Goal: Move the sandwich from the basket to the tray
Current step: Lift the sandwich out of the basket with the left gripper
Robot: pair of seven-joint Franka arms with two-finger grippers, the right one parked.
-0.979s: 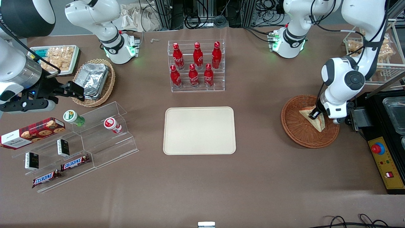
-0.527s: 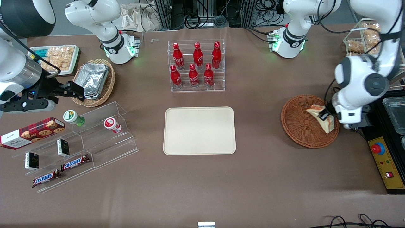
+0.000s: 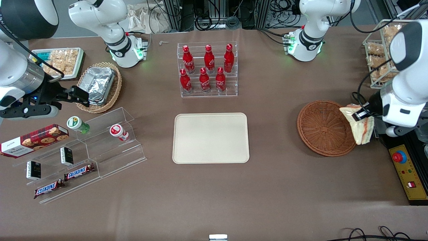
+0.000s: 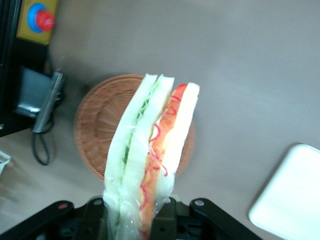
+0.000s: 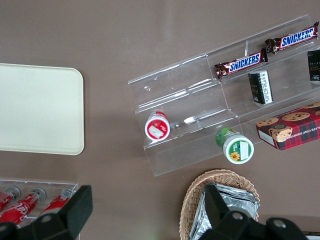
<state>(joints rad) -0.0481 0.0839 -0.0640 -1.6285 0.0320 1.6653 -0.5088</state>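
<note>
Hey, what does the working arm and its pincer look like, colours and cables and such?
The left arm has glossy white rounded shells with dark grey circular caps at its joints. Its base is white, ringed with a black band, and glows green. Thin black cables loop along the arm. The pincer is black, with a small white label; in the left wrist view its body shows matte black with small screws.

White arm (image 3: 406,97), black jaws

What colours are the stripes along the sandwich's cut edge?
Green and red-orange between white bread, clearest in the left wrist view, where the tool grips the sandwich.
</note>
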